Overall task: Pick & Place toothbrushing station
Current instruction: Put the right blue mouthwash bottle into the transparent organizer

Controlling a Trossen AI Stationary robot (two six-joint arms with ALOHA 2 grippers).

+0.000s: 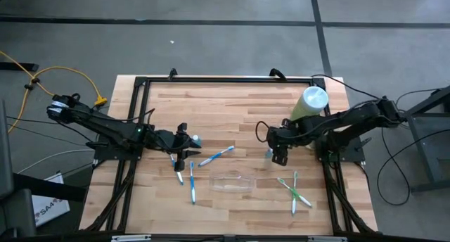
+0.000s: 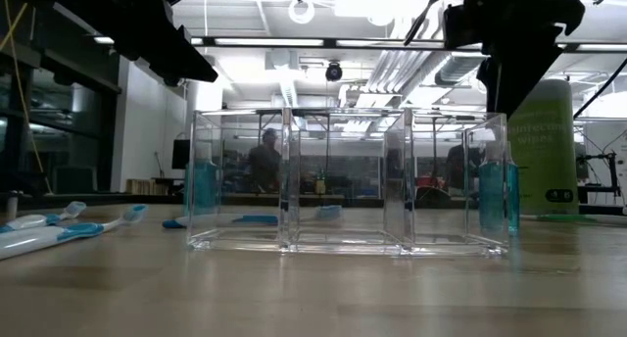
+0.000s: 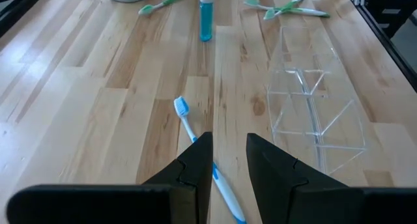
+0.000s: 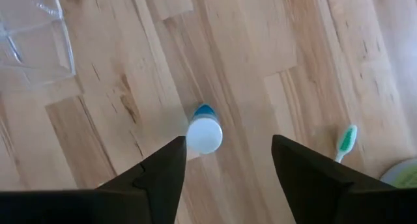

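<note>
The clear tray (image 1: pixel 232 181) stands on its base at the table's near middle; it also shows in the low view (image 2: pixel 348 180). My left gripper (image 1: pixel 186 154) is open by a narrow gap (image 3: pixel 228 160), high above a blue toothbrush (image 3: pixel 186 120) that lies flat on the table. My right gripper (image 1: pixel 278 155) is open wide (image 4: pixel 228 165), pointing down over an upright teal bottle with a white cap (image 4: pixel 204 134), its fingers on either side above it. A second teal bottle (image 1: pixel 197 139) stands by the left gripper.
Two more blue toothbrushes (image 1: pixel 192 184) lie near the front left. Green toothbrushes (image 1: pixel 294 189) lie crossed at the front right. A tall pale-green cylinder with a white top (image 1: pixel 311 103) stands at the far right. Bare wood shows along the far side.
</note>
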